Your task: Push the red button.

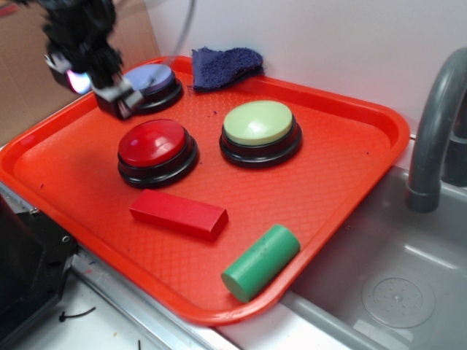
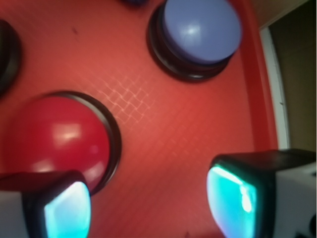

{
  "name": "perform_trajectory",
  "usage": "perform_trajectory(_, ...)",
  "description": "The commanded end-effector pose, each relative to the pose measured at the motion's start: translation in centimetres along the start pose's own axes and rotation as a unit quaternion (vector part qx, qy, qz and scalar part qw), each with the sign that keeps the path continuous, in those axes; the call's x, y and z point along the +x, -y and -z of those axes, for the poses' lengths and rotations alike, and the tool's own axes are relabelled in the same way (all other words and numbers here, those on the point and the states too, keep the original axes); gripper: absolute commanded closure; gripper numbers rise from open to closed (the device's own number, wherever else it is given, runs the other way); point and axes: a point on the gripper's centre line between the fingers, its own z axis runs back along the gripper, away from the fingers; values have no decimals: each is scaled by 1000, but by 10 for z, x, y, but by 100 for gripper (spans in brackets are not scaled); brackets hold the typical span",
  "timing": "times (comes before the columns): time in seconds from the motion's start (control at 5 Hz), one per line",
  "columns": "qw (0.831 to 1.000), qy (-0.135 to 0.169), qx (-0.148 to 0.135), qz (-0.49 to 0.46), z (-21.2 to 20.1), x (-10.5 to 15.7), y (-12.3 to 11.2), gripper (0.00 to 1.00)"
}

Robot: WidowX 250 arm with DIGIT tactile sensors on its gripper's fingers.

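On the orange tray, left of the pale green button, sits the red button; above its far-left side, beside the blue button, the gripper hovers with jaws spread wide, holding nothing

Arm seen entering from upper left, blurred, wrist angled downward. Tool held low, fingers spread wide apart with nothing clasped between them. Two black-framed finger pads glowing cyan are seen in the wrist view.
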Motion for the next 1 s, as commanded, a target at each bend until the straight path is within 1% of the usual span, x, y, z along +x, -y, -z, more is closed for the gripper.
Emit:
perform_trajectory(0.0,1000,7,-6,18,12,1,15,0)
perform_trajectory(0.2,1000,3,-17,8,9,3,12,0)
perform_trajectory(0.4,1000,2,-20,4,1,6,11,0)
perform_trajectory(0.6,999,18,-26,-1,-20,9,8,0)
perform_trajectory(0.8,999,24,-12,-17,-31,10,8,0)
